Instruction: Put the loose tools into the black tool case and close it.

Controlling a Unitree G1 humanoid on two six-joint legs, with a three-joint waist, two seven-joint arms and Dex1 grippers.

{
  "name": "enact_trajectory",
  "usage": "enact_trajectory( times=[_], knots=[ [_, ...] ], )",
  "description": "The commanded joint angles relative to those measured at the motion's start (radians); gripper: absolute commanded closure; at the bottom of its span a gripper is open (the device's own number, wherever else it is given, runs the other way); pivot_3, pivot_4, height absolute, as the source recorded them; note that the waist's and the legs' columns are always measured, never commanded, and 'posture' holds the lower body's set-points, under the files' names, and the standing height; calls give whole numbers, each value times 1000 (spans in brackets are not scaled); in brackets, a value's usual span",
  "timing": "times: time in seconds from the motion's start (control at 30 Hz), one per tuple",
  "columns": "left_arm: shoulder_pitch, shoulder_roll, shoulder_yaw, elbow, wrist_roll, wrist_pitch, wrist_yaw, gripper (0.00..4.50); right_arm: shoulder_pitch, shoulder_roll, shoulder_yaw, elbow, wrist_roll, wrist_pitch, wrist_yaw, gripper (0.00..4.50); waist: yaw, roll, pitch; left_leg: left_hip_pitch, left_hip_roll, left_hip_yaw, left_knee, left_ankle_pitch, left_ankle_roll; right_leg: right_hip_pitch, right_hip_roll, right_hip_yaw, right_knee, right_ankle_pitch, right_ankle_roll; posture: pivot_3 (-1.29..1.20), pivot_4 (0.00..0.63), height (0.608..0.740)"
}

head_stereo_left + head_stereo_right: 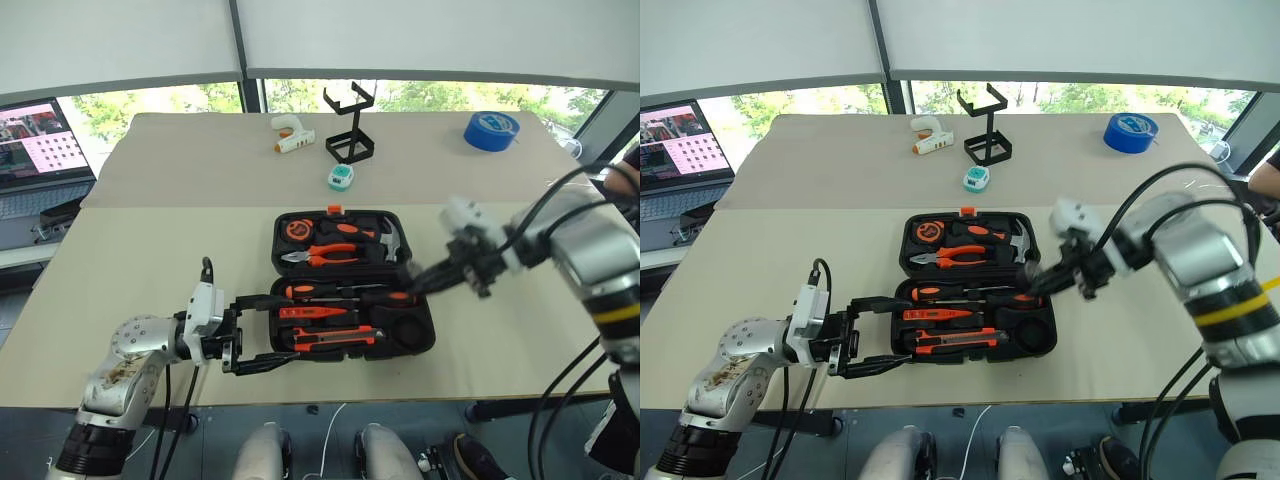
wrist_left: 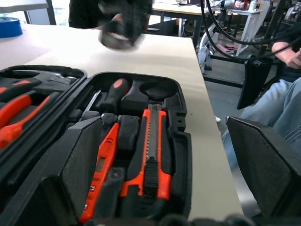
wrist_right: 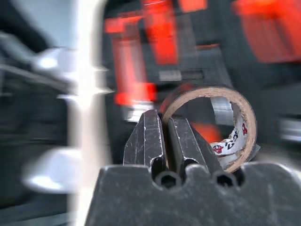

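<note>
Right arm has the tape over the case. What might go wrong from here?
1. The right gripper pinches just one wall of the small dark grey tape roll; it may twist or slip before reaching the empty round recess.
2. The open left gripper sits beside the edge of the black plastic tool case and may nudge it.

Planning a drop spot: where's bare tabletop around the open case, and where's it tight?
Bare: the near-left tabletop between the laptop and the black tool case, and the stretch right of the case below the blue tape roll. Tight: behind the case, near the wire stand, glue gun and small teal gadget; both claws crowd the case's sides.
</note>
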Motion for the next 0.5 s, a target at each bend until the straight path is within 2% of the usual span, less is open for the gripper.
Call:
enact_trajectory(
  times=[0.03, 0.23, 0.37, 0.5],
  knots=[
    [24, -12, -8, -42, -2, -31, 5, 0, 77, -41, -10, -135, -12, 88, -76, 4391, 0, 0, 0, 0, 0, 0, 0, 0, 0, 0, 0, 0, 0, 0, 0, 0, 150, 740],
    [33, -25, -19, -52, 3, -28, 29, 0, 128, -72, 25, -183, -30, 164, -109, 4391, 3, -1, 0, -2, -1, 0, 2, 0, 0, -1, 1, 0, 0, 0, 0, 0, 150, 740],
    [31, -30, -23, -55, 7, -32, 45, 0, 124, -92, 119, -168, -177, 163, -200, 4391, 3, -1, 0, -2, -1, 0, 1, 0, 0, -1, 2, 0, 0, 0, 0, 0, 150, 740],
    [35, -34, -28, -61, 10, -34, 55, 0, 114, -80, 113, -158, -172, 177, -201, 4391, 11, -4, 0, -1, -2, -1, 2, 0, 0, 0, 2, 0, -1, 0, 0, 0, 150, 740]
  ],
)
